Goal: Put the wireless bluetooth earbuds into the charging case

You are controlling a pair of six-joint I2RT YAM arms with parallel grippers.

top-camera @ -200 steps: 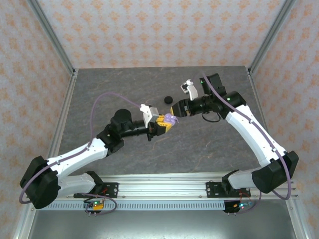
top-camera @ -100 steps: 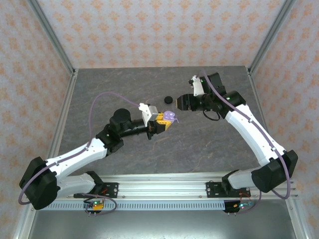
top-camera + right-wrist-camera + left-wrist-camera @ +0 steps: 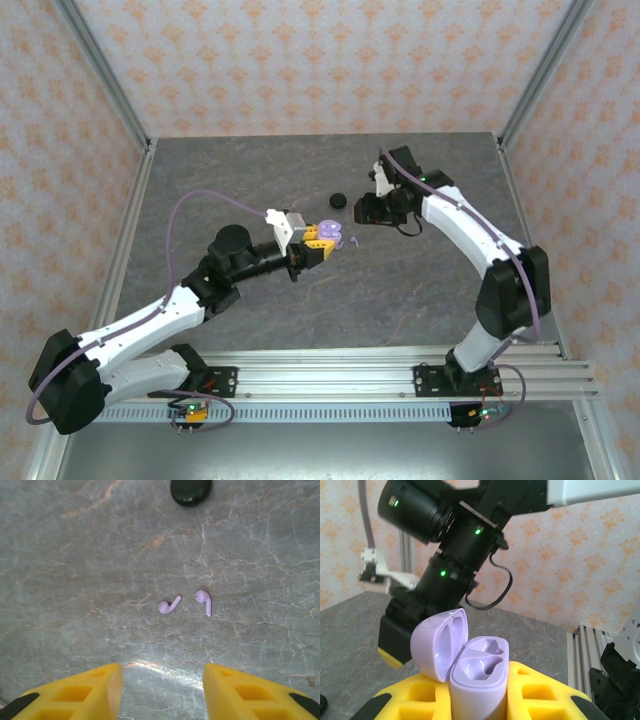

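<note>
Lavender earbuds [image 3: 165, 607] ahead of right end effector [image 3: 162, 676]

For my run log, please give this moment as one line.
left gripper: shut on lavender case, lid open, wells empty | right gripper: open, above table | lavender earbuds: two, on table, apart

Left arm [image 3: 150, 320], right arm [image 3: 470, 235]: white link shells, black joint housings. Lavender cable [image 3: 205, 196] loops off the left one. Left pincer [image 3: 328, 236], right pincer [image 3: 162, 690]: yellow pocketed fingers, black toward the base. Green LEDs [image 3: 478, 530] on right arm's black wrist barrel, upper left of left wrist view.
</note>
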